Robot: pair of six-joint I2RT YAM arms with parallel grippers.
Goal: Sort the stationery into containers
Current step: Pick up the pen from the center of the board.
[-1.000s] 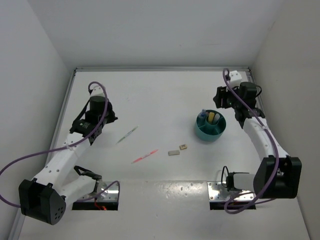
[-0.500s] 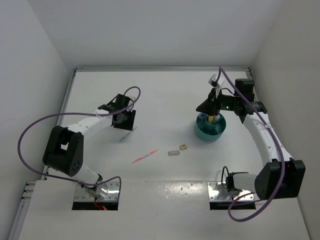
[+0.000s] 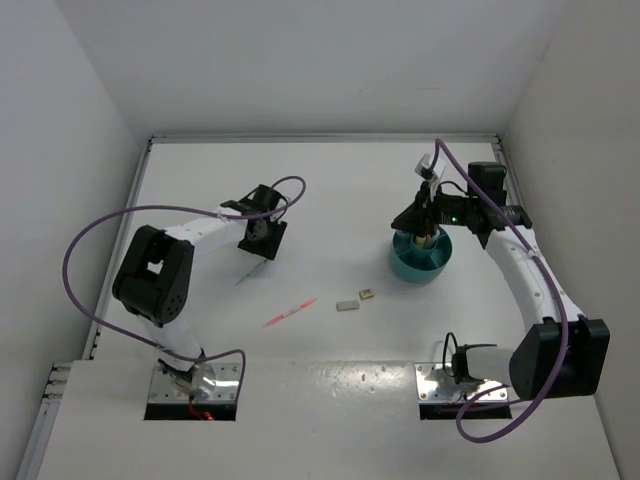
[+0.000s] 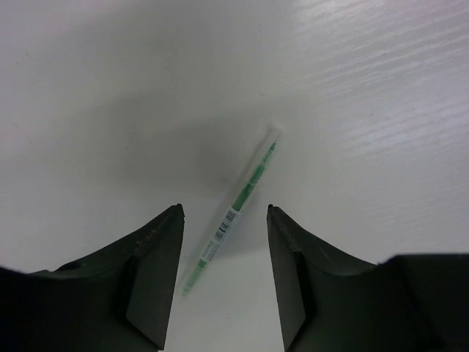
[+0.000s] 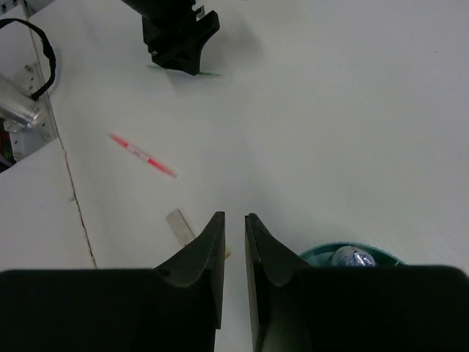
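A green pen (image 4: 236,207) lies flat on the table between the fingers of my left gripper (image 4: 224,211), which is open and straddles it without touching. From above, the left gripper (image 3: 258,240) hides the pen's upper end (image 3: 246,274). My right gripper (image 5: 234,217) is all but shut, a thin slit, nothing between its fingers. It hangs (image 3: 424,218) over the teal cup (image 3: 412,268), which holds a yellow highlighter (image 3: 424,238) and a blue-white marker (image 5: 352,257). A pink pen (image 3: 290,312) and two small blocks (image 3: 347,306) (image 3: 367,294) lie on the table.
White walls close the table at the back and both sides. Both arms' purple cables loop above the table. The pink pen (image 5: 143,155) and one block (image 5: 179,226) lie left of the cup rim (image 5: 322,253).
My left arm swung right over the green pen and its gripper opened. My right arm came from the back right to above the cup and its jaws closed in.
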